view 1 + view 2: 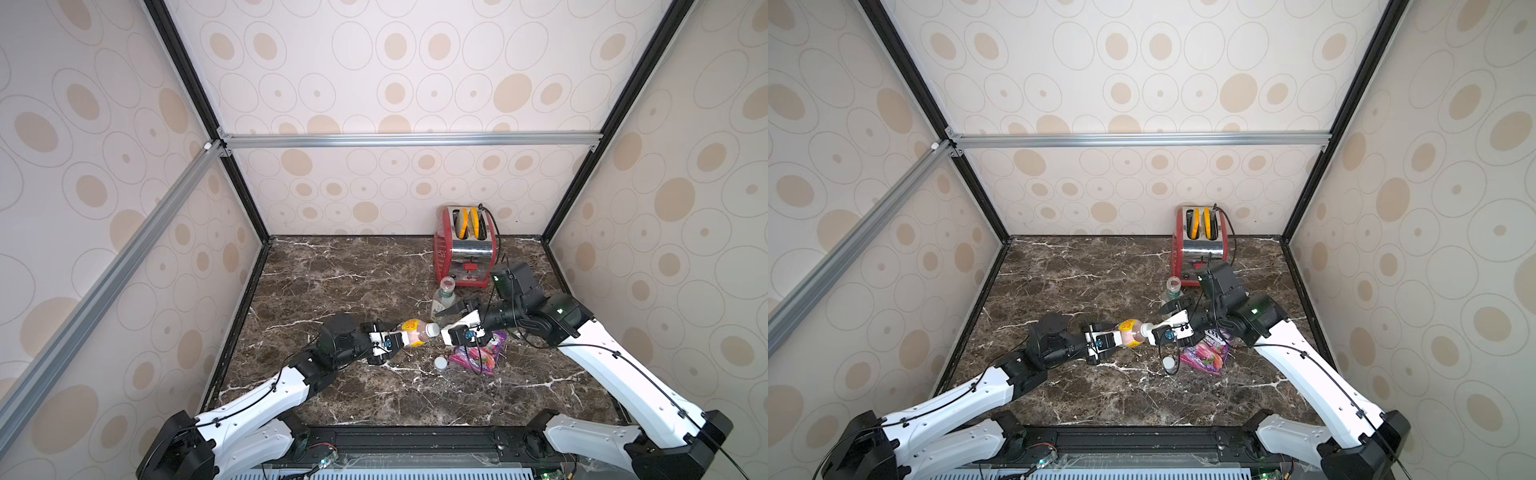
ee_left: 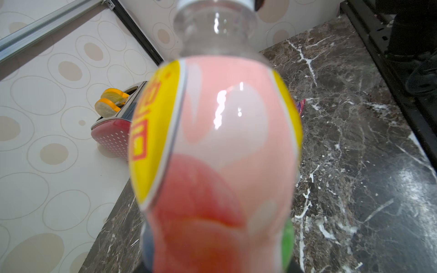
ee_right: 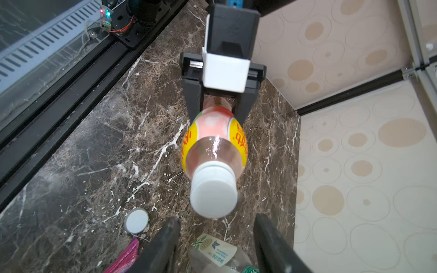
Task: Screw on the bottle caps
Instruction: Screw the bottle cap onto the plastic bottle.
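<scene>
Loose cap (image 1: 440, 363) lies near on the bench (image 1: 332, 282): we count one bottle capped, one left.
Left end effector (image 3: 218, 105) clamps the pink bottle (image 1: 415, 331) over mid-bench; right end effector (image 3: 217, 219) gapes clear of its cap (image 3: 214, 196); the clear bottle (image 1: 444, 295) stands open, near the toaster.

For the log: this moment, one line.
left gripper: holds pink bottle | cap: on its neck | right gripper: open, off cap

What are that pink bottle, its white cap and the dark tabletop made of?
Pink bottle: probably clear glossy plastic; see-through neck, sharp highlights. White cap: likely opaque plastic; dull, even sheen. Tabletop: looks like polished brown marble, white-veined and reflective, perhaps only a printed surface.
</scene>
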`<state>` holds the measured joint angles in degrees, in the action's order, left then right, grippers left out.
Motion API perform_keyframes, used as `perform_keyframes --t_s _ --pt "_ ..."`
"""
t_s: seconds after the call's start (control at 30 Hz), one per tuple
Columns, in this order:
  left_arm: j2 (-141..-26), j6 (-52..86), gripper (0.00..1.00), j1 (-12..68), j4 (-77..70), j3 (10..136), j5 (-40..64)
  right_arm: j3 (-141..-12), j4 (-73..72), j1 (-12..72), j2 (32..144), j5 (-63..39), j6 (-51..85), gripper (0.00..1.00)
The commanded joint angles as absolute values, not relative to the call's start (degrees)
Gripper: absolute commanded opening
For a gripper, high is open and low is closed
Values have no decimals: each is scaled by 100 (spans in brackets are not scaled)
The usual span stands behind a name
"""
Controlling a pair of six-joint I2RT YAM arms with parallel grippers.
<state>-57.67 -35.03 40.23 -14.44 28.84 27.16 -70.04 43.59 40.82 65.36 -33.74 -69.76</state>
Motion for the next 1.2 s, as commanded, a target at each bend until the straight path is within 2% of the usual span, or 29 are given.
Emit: perform_keyframes --t_s 0.0,0.1,0.37,0.63,0.73,0.8,0.87,1.0,1.07,1.1,1.17 --pt "-5804 -3332 44 3995 -1433 3209 3003 -6823 4158 4230 6429 -3230 -7390 55" --pt "-5799 -3330 44 3995 -1416 3208 3026 -6854 4201 4299 6472 -3250 -7391 54" --pt "-5892 -3374 44 3992 -1294 3267 2989 -6948 4445 4397 6523 -3313 -7437 43" --pt "-5908 -3471 44 3990 -1271 3297 2681 -7114 4550 4396 6744 -3119 -6576 21" --pt "-5906 -3525 43 3991 -1716 3219 2203 -7109 4255 4390 6964 -2831 -4968 10" --pt "-5988 -3822 41 3998 -2020 3190 1768 -7140 3942 4313 7158 -2611 -3280 2" --pt "-6100 -4018 40 3995 -2426 3133 1360 -7165 3510 4067 7336 -2446 -1129 0" --pt "-6321 -4579 40 4002 -3021 3039 934 -7184 2905 3249 7818 -3940 3382 0" --pt "-6354 -4786 39 4006 -3101 3023 811 -6812 2080 3105 7963 -4721 5416 0" --pt "-6328 -4879 38 4005 -3116 2999 783 -6507 1548 3095 7984 -4864 6447 0" --pt "-6278 -5012 38 4000 -3245 2893 780 -6070 770 3096 7985 -4837 7663 0"
